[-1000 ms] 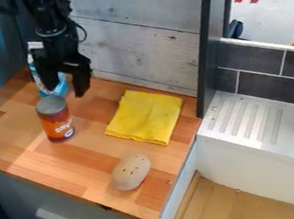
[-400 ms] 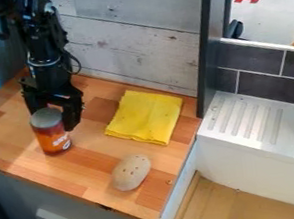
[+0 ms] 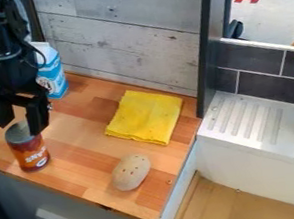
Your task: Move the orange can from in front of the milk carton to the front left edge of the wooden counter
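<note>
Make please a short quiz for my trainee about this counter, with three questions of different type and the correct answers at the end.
1. True or false: the can stands upright on the wooden counter.
2. Which of these is nearest to the gripper?
A) yellow cloth
B) can
C) pale oval object with small dark holes
3. Fill in the missing colour: the carton by the wall is blue and ____.

Key: 1. True. 2. B. 3. White.

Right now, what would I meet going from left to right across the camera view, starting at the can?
Orange-labelled can, blue-and-white carton, yellow cloth, white grooved draining board.
</note>
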`<state>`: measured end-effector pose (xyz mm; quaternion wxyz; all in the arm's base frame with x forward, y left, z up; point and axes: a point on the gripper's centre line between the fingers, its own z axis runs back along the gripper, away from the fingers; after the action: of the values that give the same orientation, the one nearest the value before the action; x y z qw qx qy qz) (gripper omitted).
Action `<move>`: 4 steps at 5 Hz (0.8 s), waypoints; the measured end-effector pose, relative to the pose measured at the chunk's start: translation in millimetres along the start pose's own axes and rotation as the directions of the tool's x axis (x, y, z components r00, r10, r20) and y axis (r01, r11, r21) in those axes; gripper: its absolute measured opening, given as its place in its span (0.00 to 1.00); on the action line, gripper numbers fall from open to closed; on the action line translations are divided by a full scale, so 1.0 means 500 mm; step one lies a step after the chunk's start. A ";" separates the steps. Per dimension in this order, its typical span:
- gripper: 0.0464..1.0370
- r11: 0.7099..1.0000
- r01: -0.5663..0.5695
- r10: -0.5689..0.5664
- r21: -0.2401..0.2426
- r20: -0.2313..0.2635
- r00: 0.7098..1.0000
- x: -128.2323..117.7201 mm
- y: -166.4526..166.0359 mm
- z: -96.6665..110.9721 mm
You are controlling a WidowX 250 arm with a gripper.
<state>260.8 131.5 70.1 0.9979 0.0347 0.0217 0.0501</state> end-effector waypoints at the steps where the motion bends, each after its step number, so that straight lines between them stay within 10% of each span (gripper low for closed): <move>1: 0.97 0.999 0.013 -0.013 -0.038 -0.003 1.000 -0.002 -0.009 0.002; 3: 0.97 0.989 0.000 0.030 -0.150 0.197 0.980 0.127 0.026 0.125; 4: 0.97 0.995 -0.018 0.037 -0.096 0.206 0.978 0.167 0.060 0.145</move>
<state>344.1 164.7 141.1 0.9944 -0.0066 -0.0855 0.0609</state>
